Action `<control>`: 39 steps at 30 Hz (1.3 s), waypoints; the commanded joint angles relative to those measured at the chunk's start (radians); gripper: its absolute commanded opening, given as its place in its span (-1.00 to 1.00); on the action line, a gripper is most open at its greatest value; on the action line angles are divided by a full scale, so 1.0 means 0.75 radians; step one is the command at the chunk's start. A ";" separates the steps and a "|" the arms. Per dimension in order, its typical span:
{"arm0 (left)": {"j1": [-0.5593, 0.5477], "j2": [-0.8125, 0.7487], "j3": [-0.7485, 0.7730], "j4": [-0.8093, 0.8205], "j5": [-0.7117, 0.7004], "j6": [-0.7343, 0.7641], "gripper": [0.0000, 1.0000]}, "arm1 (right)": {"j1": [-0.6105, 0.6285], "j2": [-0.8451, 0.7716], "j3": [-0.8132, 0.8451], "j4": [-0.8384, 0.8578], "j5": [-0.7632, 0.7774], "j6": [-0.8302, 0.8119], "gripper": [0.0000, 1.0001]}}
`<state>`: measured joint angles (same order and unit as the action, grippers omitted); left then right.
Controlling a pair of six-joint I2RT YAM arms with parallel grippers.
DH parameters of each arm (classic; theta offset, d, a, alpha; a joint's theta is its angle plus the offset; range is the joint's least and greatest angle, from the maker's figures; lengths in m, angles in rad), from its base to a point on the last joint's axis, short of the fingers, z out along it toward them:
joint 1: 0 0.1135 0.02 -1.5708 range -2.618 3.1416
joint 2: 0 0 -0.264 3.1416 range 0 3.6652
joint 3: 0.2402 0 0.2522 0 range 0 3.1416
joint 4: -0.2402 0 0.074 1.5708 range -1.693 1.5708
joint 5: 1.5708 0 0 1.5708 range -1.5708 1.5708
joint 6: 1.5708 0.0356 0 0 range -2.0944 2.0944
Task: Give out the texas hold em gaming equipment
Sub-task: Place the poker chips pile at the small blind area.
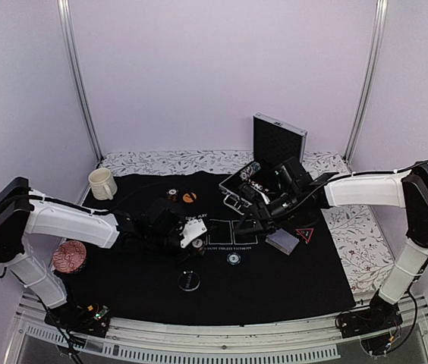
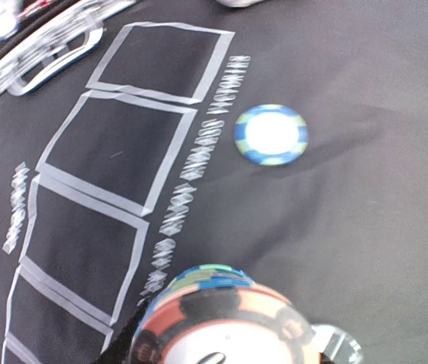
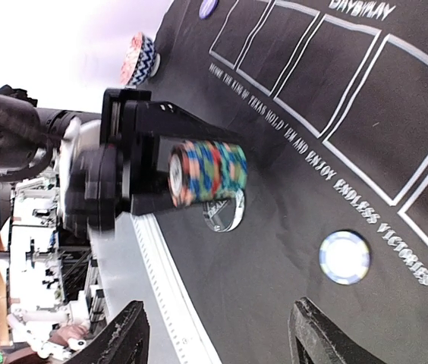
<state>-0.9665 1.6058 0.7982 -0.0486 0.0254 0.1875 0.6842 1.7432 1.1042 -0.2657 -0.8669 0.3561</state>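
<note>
My left gripper (image 1: 189,232) is shut on a stack of striped poker chips (image 2: 221,315) and holds it sideways just above the black mat; the stack also shows in the right wrist view (image 3: 208,171). A blue-and-white chip (image 1: 234,259) lies flat on the mat and shows in both wrist views (image 2: 271,134) (image 3: 344,257). My right gripper (image 3: 221,341) is open and empty, low over the mat near the printed card boxes (image 1: 253,220). A black-and-white disc (image 1: 189,281) lies near the front. An orange disc (image 1: 190,197), a grey-blue card deck (image 1: 282,241) and a red-edged triangle marker (image 1: 304,233) lie on the mat.
The open silver case (image 1: 275,148) stands at the back with chips inside. A cream mug (image 1: 102,183) is at the back left. A patterned bowl (image 1: 70,256) sits at the mat's left edge. A purple disc (image 3: 208,7) lies far across the mat.
</note>
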 commanded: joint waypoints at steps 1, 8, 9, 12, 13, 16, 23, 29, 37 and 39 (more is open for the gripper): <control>0.063 -0.107 -0.039 -0.011 -0.108 -0.137 -1.00 | -0.044 -0.081 0.037 -0.084 0.070 -0.070 0.30; 0.191 -0.187 -0.052 -0.082 -0.213 -0.235 -1.00 | -0.082 -0.133 0.041 -0.151 0.098 -0.138 0.29; 0.213 -0.194 -0.050 -0.097 -0.239 -0.247 -1.00 | -0.087 -0.140 0.040 -0.157 0.101 -0.145 0.29; 0.284 -0.207 -0.046 -0.122 -0.300 -0.293 -1.00 | -0.096 -0.161 0.037 -0.172 0.107 -0.166 0.29; 0.309 -0.211 -0.046 -0.123 -0.318 -0.313 -1.00 | -0.101 -0.167 0.036 -0.177 0.108 -0.171 0.29; 0.387 -0.213 -0.040 -0.119 -0.350 -0.366 -1.00 | -0.109 -0.181 0.033 -0.189 0.112 -0.193 0.29; 0.588 -0.177 -0.020 -0.101 -0.390 -0.450 -1.00 | -0.136 -0.206 0.030 -0.223 0.118 -0.238 0.30; 0.731 -0.092 0.017 -0.051 -0.435 -0.485 -1.00 | -0.156 -0.228 0.033 -0.252 0.137 -0.271 0.30; 0.838 0.079 0.124 -0.023 -0.511 -0.532 -1.00 | -0.181 -0.245 0.041 -0.285 0.159 -0.293 0.30; 0.844 0.105 0.157 -0.023 -0.539 -0.543 -1.00 | -0.184 -0.244 0.050 -0.293 0.163 -0.298 0.30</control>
<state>-0.3470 1.6604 0.8421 -0.1184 -0.3176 -0.1909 0.5568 1.5902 1.1099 -0.4606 -0.7601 0.1558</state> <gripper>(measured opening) 0.404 0.649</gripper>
